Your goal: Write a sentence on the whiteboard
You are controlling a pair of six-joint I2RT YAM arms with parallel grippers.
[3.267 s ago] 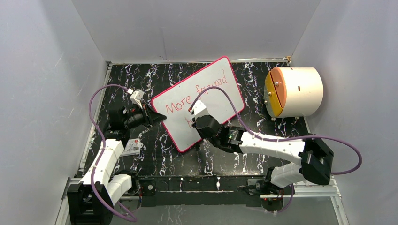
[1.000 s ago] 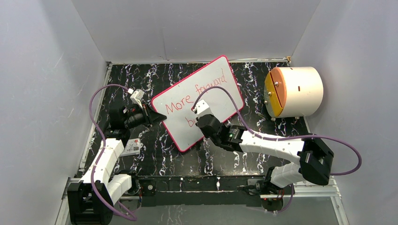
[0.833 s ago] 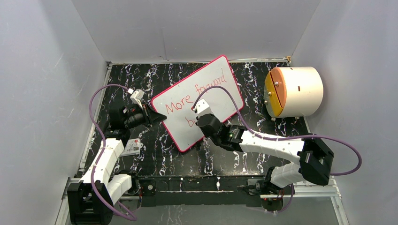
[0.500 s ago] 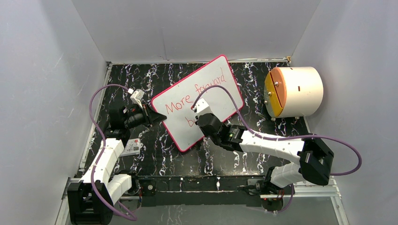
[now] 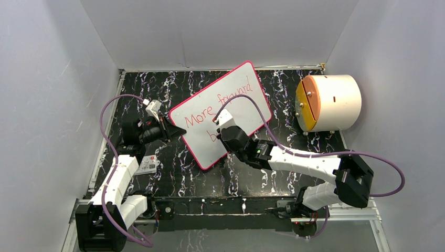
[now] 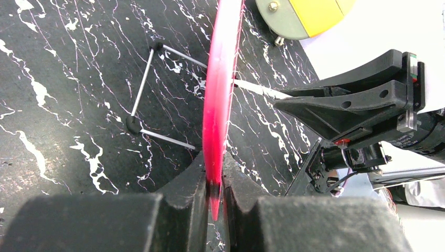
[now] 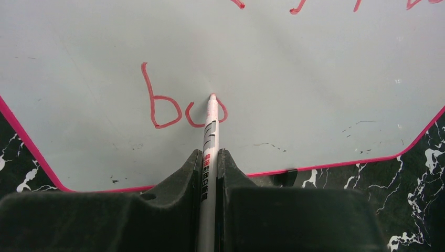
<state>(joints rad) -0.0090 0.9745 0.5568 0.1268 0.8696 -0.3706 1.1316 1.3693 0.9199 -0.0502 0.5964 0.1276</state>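
The whiteboard point(image 5: 231, 100), white with a red-pink rim, stands tilted on a thin wire stand on the black marbled table. The sentence point(image 5: 210, 109) on it reads "More forward" in red, with "b" and most of an "o" below point(image 7: 162, 105). My left gripper point(image 5: 178, 132) is shut on the board's left rim, seen edge-on in the left wrist view point(image 6: 216, 181). My right gripper point(image 5: 221, 137) is shut on a white marker point(image 7: 210, 142); its red tip touches the board at the "o".
A cream cylinder with an orange and yellow face point(image 5: 328, 102) lies at the right. A small white printed card point(image 5: 148, 164) lies beside the left arm. Grey walls enclose the table on three sides.
The second line has grown: the marker tip has moved slightly right and up, tracing the "o" after the "b". The left gripper and board have stayed still.
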